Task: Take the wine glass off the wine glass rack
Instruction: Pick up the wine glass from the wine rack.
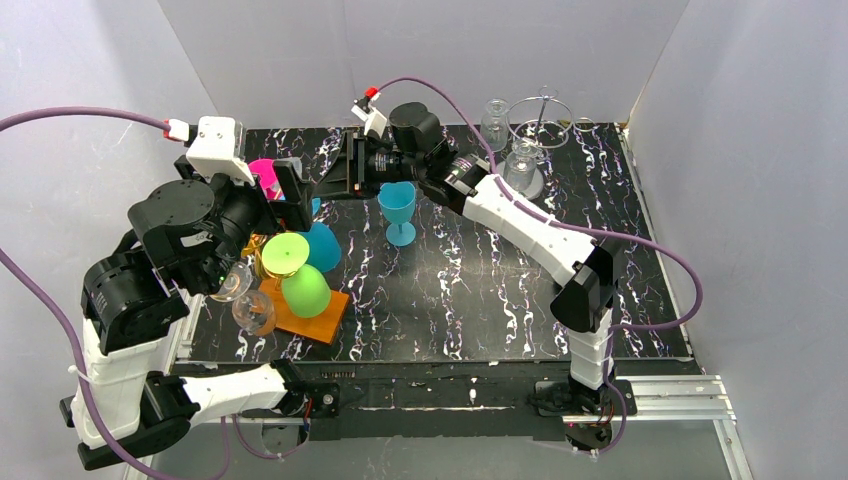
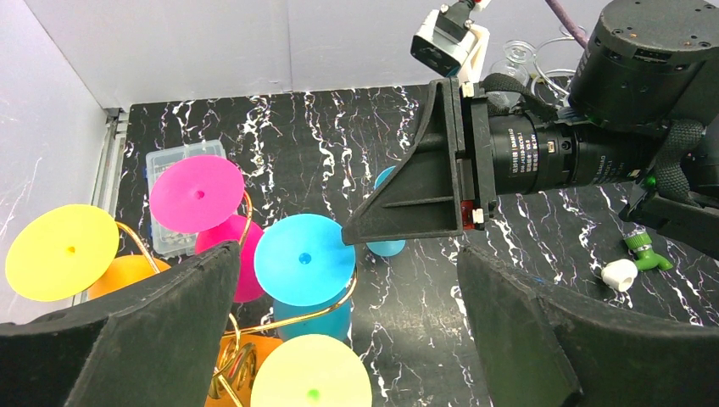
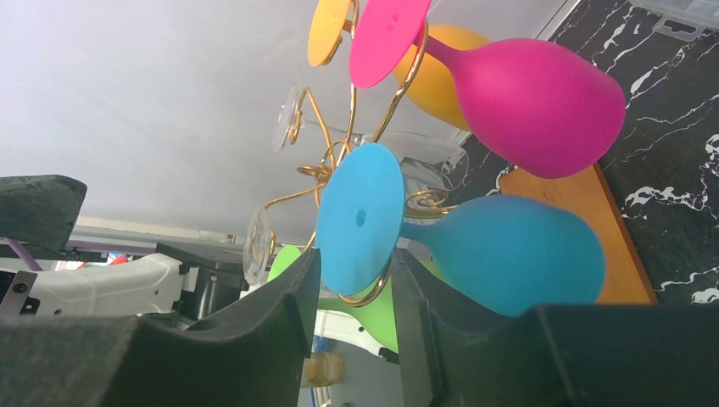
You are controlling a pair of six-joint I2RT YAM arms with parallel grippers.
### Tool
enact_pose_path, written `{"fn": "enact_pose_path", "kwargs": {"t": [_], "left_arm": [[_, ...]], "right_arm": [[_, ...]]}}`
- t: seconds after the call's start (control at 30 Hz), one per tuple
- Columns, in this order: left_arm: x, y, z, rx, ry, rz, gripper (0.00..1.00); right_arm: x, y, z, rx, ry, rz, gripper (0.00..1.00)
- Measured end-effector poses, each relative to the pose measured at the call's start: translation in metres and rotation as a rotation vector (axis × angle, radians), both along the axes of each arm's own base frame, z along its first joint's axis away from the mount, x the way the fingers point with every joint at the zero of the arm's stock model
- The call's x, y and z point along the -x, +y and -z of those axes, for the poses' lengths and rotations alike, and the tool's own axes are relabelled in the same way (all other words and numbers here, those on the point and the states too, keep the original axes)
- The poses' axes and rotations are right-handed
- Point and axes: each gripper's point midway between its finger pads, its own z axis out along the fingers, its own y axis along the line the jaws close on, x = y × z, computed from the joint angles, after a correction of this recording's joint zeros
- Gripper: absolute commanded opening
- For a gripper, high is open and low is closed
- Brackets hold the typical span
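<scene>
Right gripper (image 3: 356,275) was narrowed round blue wine glass (image 3: 500,250) foot, grip unclear; left gripper (image 2: 348,254) was held wide; rack (image 3: 326,170) could be toppled if foot snagged.

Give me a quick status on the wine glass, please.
Left gripper: fingers open, hovering. Right gripper: fingers part open round blue wine glass foot. Glass still on rack. Pink glass close alongside.

Pink glass (image 3: 526,106), green glass (image 3: 369,322) and rack wire (image 3: 292,195) crowd the blue glass (image 3: 500,254).

Blue wine glass (image 3: 500,250) upside down on gold wire rack (image 3: 326,170).
</scene>
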Motion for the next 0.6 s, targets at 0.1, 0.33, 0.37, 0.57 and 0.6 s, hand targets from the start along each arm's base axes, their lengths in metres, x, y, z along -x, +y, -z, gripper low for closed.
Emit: {"fn": "enact_pose_path", "kwargs": {"t": [0.1, 0.33, 0.37, 0.57, 0.6], "left_arm": [[0.0, 0.0, 0.0, 0.002, 0.001, -0.001, 0.99], [0.001, 0.001, 0.002, 0.004, 0.003, -0.001, 0.99], [0.001, 0.001, 0.002, 0.003, 0.003, -0.002, 0.99], [0.002, 0.003, 0.001, 0.008, -0.001, -0.003, 0.99], [0.002, 0.003, 0.001, 0.008, -0.002, -0.005, 0.99]], "right_arm": [[0.0, 0.0, 0.0, 0.0, 0.0, 0.0, 0.46], [-0.003, 0.005, 0.007, 0.01, 0.005, -0.002, 0.47], [-0.004, 0.007, 0.01, 0.015, 0.008, -0.001, 0.47], [-0.009, 0.012, 0.026, 0.038, 0.03, -0.002, 0.39], [-0.009, 0.012, 0.025, 0.036, 0.029, -0.002, 0.38]]}}
